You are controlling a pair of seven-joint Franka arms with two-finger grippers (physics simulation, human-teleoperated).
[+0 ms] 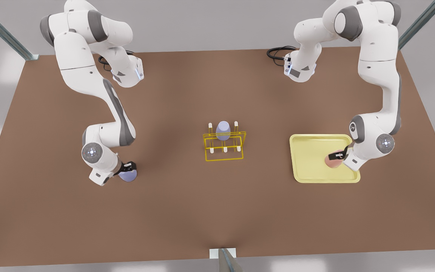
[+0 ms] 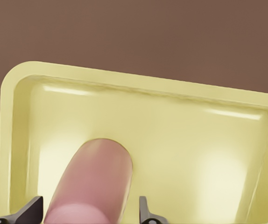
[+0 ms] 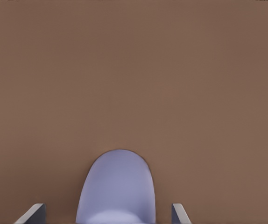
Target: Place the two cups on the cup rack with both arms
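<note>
Sitting in your tray (image 1: 304, 166) at the front view's right, the pink cup (image 1: 333, 161) lies between the left gripper's (image 1: 339, 154) wide fingers. Your right gripper (image 1: 128, 167) straddles the lavender cup (image 1: 128, 175) on the table (image 1: 217, 211), fingers spread. Another lavender cup (image 1: 223, 130) tops the rack (image 1: 224, 145).

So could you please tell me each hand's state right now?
Left hand: open around salmon pink tapered cup.
Right hand: open around pale lavender tumbler.

Two white jointed arms, grey joint sections, black cables, small black gripper (image 1: 128, 166) each
</note>
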